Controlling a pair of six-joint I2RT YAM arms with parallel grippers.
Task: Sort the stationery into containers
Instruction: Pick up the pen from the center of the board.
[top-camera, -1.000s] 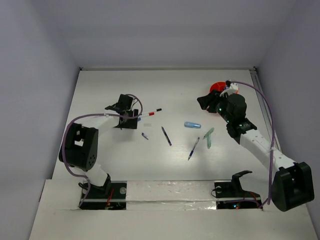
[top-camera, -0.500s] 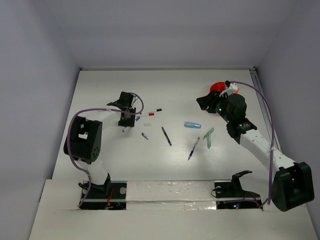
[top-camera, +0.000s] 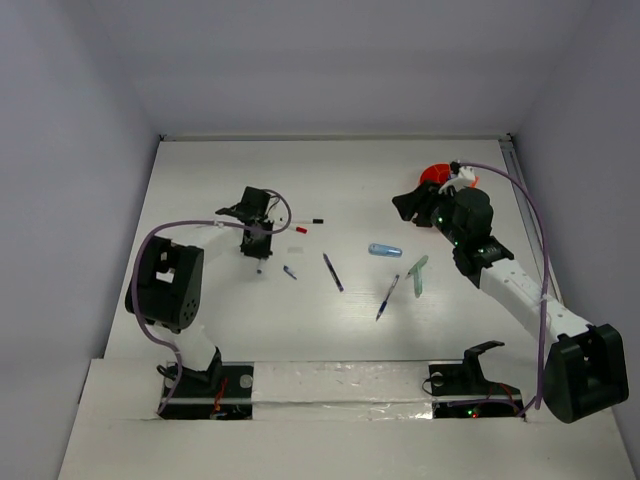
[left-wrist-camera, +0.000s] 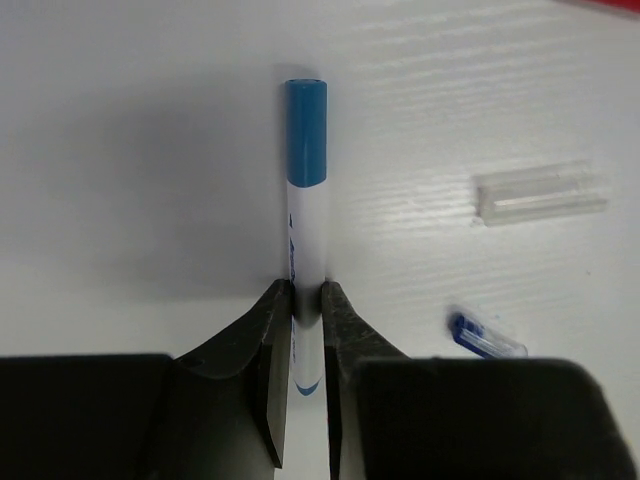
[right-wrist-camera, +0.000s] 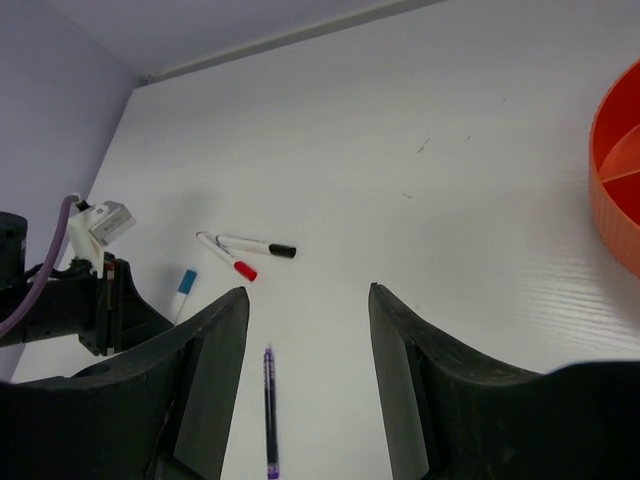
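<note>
Pinched in left claw (left-wrist-camera: 305, 292): blue-capped white marker (left-wrist-camera: 307, 200); orange cup (top-camera: 436, 173) far right.

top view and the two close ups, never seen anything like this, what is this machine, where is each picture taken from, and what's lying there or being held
It is a robot with two jointed arms bolted to the near edge of a white table. The wide picture looks down from above and behind them. The two close-ups come from a small camera on each wrist, so the black shapes at the bottom are that arm's own fingers. The left gripper is shut on a white pen with a blue cap. The right gripper is open and holds nothing, near the orange container. Loose on the table: a dark pen, a blue pen, a pale green piece, a light-blue piece, and a red-tipped marker beside a black-tipped marker.
</note>
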